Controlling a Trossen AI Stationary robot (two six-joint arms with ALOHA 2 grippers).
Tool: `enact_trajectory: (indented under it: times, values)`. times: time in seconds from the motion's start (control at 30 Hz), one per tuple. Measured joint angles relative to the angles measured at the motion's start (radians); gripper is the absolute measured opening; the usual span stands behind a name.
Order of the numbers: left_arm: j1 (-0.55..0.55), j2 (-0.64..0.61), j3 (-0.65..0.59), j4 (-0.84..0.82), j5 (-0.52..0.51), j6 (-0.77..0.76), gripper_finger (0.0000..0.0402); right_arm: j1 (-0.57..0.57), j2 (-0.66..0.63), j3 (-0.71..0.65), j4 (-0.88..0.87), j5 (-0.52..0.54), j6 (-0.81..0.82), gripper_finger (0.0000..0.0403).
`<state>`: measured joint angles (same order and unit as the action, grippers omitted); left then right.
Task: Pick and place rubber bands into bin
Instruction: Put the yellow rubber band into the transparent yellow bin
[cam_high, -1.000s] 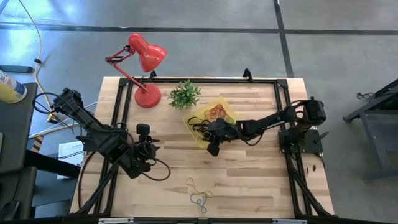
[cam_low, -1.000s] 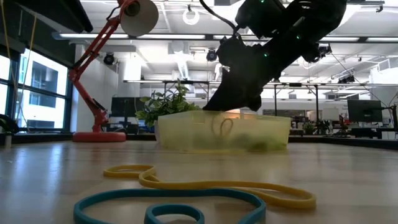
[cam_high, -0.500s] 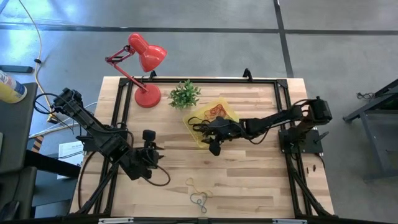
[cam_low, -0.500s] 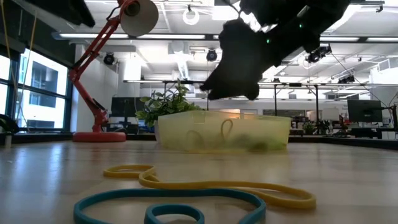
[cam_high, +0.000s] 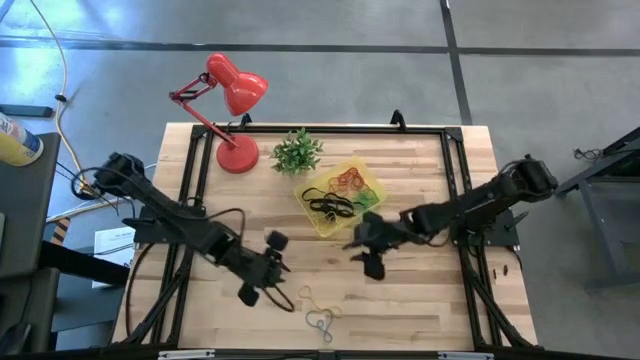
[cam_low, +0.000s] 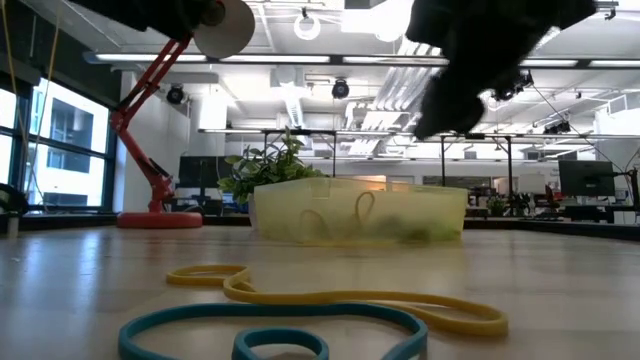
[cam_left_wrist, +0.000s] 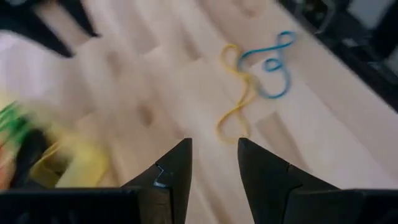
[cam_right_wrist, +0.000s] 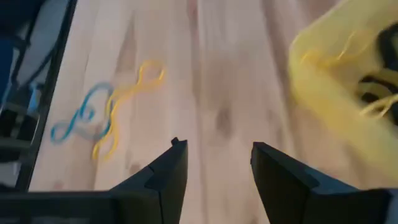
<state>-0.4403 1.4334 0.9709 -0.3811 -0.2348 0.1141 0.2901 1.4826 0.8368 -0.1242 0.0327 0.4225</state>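
Both the left gripper (cam_high: 262, 276) and right gripper (cam_high: 371, 262), jaws parted and empty, near the yellow band (cam_high: 313, 297) and blue band (cam_high: 319, 322) outside the bin (cam_high: 372, 180).

Grey concrete floor (cam_high: 330, 70) around the wooden table (cam_high: 420, 300); ceiling lights (cam_low: 310, 22), windows (cam_low: 55, 140) beyond.

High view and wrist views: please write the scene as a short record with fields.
bin: yellow tray beside the plant, holding black, red and green bands
loose bands: yellow band and blue band on the table near the front edge
left gripper: jaws open, empty, close to the loose bands
right gripper: jaws open, empty, in front of the bin
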Motion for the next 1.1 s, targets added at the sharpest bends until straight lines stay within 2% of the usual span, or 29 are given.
enact_trajectory:
  times: [0.27, 0.37, 0.57, 0.73, 0.9, 1.1]
  values:
    - [0.112, 0.197, 0.0, 0.186, 0.311, 0.165, 0.0117, 0.207, 0.0, 0.0, -0.1, 0.134, 0.181, 0.0145]
    - [0.136, 0.248, 0.006, 0.225, 0.386, 0.206, 0.0117, 0.273, 0.0, 0.0, -0.129, 0.176, 0.275, 0.0142]
    - [0.139, 0.308, 0.052, 0.255, 0.409, 0.326, 0.0117, 0.385, 0.0, 0.0, -0.245, 0.258, 0.517, 0.0151]
    - [0.139, 0.353, 0.108, 0.267, 0.41, 0.424, 0.0118, 0.457, 0.0, -0.001, -0.337, 0.3, 0.717, 0.0173]
    - [0.139, 0.403, 0.145, 0.26, 0.411, 0.5, 0.0117, 0.503, 0.0, -0.001, -0.369, 0.322, 0.821, 0.0199]
    - [0.139, 0.457, 0.163, 0.253, 0.414, 0.56, 0.0118, 0.526, 0.0, -0.001, -0.373, 0.325, 0.872, 0.0221]
